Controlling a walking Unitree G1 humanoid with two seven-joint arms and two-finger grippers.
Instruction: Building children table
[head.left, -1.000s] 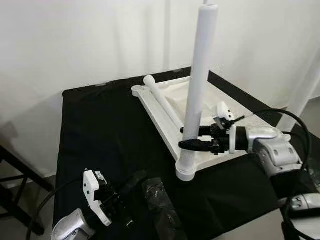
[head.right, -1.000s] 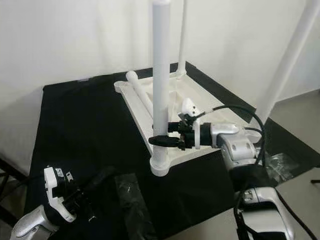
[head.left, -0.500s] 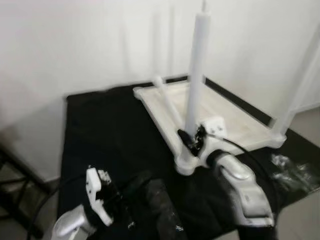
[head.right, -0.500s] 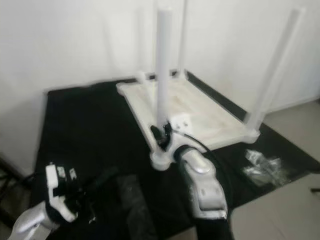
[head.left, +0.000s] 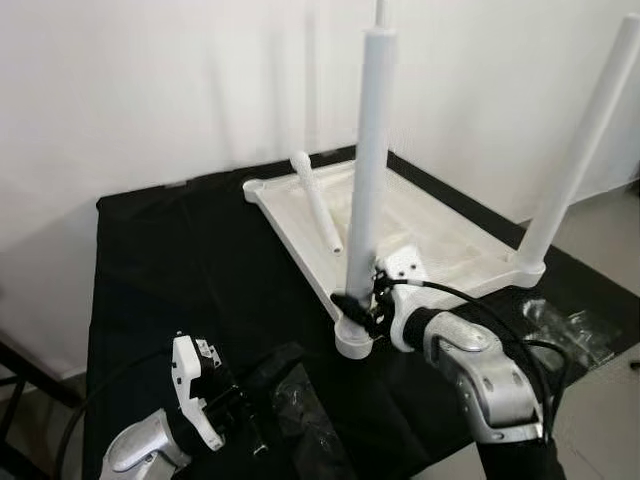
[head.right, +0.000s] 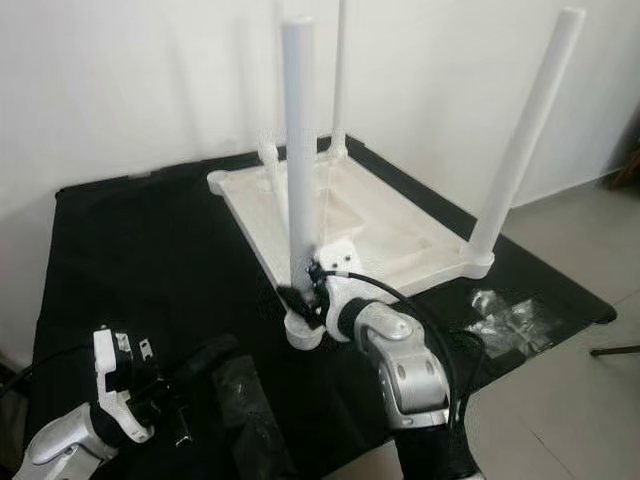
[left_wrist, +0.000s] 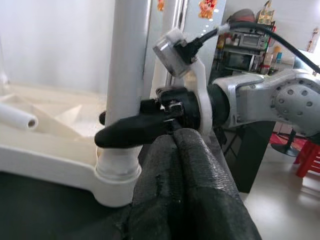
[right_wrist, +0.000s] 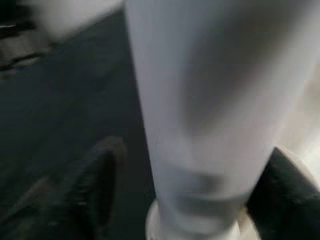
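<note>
Plastic wrap (head.left: 300, 405) crowds your left gripper (head.left: 235, 415), fingers pressed together, at the cloth's (head.left: 170, 270) near edge; right gripper (head.left: 358, 303) stands open around the corner table leg (head.left: 366, 180).

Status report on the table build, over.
Right gripper open low around the upright leg at its corner socket. Left gripper idle. One loose leg lies on the upturned tabletop.

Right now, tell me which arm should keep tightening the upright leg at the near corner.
Right. Its end effector already straddles the upright leg just above the corner socket. The left end effector sits low at the cloth's near edge, away from the tabletop.
</note>
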